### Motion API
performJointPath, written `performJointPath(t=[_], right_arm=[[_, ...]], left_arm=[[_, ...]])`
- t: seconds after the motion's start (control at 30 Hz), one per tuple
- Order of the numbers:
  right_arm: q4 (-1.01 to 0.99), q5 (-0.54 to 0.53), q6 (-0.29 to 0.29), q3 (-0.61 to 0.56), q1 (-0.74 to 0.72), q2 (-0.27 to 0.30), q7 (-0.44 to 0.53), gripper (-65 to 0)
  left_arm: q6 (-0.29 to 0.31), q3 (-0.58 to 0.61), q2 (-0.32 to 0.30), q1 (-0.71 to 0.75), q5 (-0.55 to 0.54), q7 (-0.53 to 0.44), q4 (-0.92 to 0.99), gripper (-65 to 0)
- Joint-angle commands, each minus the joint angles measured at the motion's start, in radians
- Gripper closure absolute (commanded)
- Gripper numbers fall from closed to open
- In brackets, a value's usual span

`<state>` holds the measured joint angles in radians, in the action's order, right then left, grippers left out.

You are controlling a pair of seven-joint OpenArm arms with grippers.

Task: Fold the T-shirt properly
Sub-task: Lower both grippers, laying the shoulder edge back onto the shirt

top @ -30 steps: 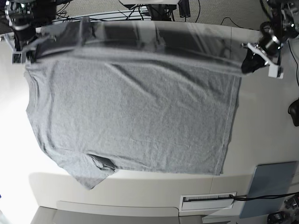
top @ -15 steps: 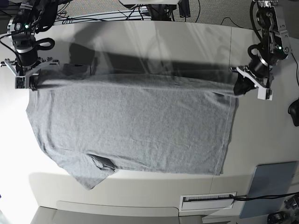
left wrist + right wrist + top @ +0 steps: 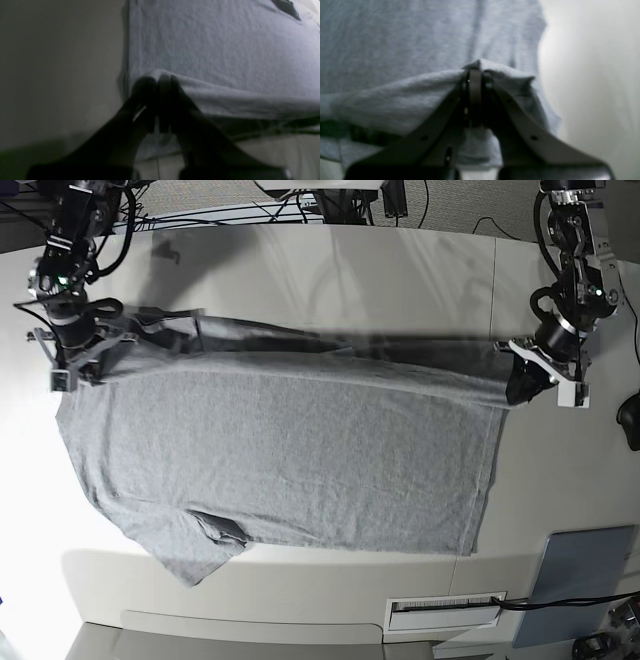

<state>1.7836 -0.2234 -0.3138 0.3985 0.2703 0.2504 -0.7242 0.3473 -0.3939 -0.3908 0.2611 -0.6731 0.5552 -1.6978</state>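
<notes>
Both grippers clamped on T-shirt (image 3: 280, 450): left gripper (image 3: 522, 385) & right gripper (image 3: 72, 365) each pinched raised far edge; rest of shirt lay flat on table (image 3: 560, 470).

We see a robotics lab: a white desk (image 3: 400, 270), tangled cables (image 3: 260, 210) behind, carpet beyond.

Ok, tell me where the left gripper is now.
In the base view, the left gripper sits at the right, shut on the T-shirt edge.
</notes>
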Motion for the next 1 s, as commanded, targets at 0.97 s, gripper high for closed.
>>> performJointPath(t=[0.97], right_arm=[[-0.013,0.119,0.073,-0.042,-0.033,0.037,0.079,0.0]], left_arm=[[0.099,-0.007,-0.005,-0.212,-0.014,-0.006,0.264,0.0]])
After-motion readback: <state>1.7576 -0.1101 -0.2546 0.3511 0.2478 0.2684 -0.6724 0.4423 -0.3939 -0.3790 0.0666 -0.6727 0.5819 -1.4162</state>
